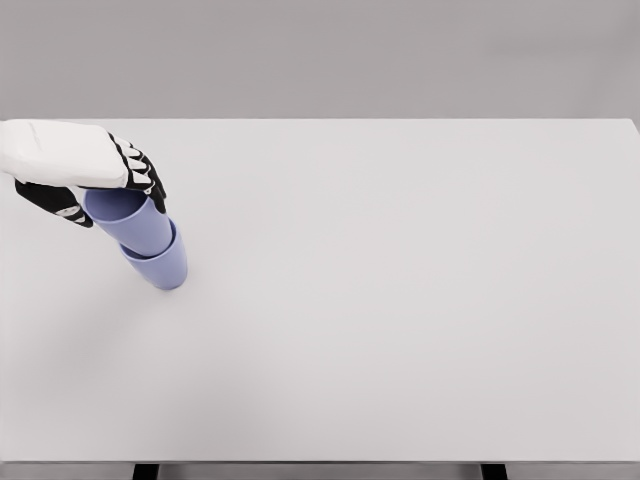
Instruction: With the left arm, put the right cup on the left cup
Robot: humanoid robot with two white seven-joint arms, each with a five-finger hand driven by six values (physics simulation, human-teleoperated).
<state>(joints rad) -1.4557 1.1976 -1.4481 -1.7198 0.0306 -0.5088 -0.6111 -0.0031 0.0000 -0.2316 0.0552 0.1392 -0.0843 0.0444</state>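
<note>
Two lavender-blue cups stand at the left of the white table point(400, 300). The upper cup point(130, 217) sits nested in the lower cup point(163, 265), which rests on the table. My left hand point(95, 185) comes in from the left edge, and its white and black fingers point(140, 170) wrap the rim of the upper cup. The thumb shows dark on the near left side of that rim. The right arm is out of sight.
The table's far edge runs across the top of the view and its front edge along the bottom, with two dark legs showing below. A plain grey wall lies behind.
</note>
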